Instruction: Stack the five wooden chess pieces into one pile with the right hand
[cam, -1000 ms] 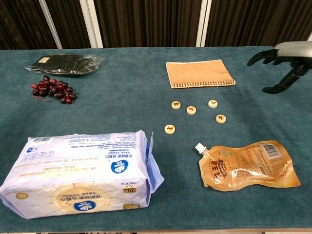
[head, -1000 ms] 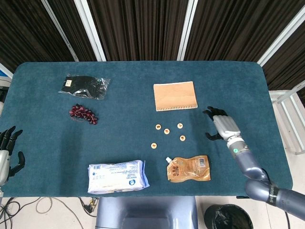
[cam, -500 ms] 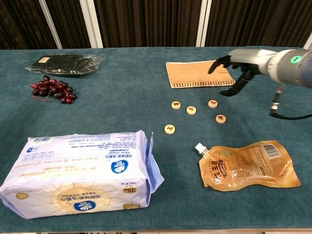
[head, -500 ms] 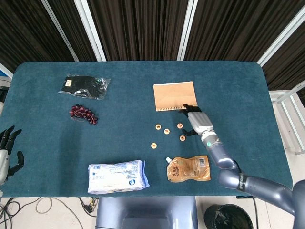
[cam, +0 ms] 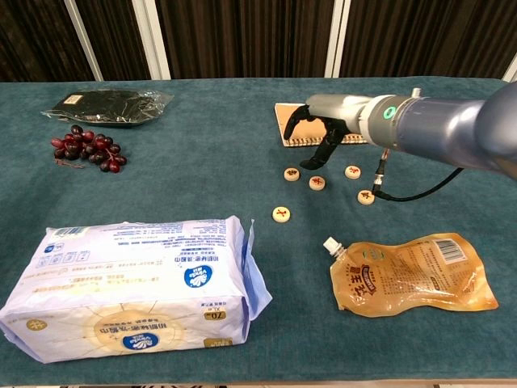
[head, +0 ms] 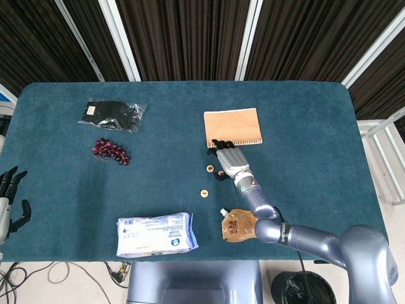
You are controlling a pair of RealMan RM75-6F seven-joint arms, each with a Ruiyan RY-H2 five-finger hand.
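Under everything lies a dark teal cloth table [head: 316, 126], and behind it, along the top of the frame, hang dark curtains with white bars. Near the middle I see the wooden chess pieces [cam: 317, 183] lying flat and apart, none stacked. My right hand [head: 229, 159] hovers over them by the brown notebook [head: 231, 126], fingers spread and curved down, holding nothing. A second ago it was far out at the right side; now it has come to the middle. My left hand [head: 7, 202] waits at the lower left edge, fingers loose and empty, same as before. Grapes [head: 111, 151] and a black packet [head: 112, 114] sit upper left. A tissue pack [head: 155, 234] and an orange pouch [cam: 410, 273] sit low in the frame.
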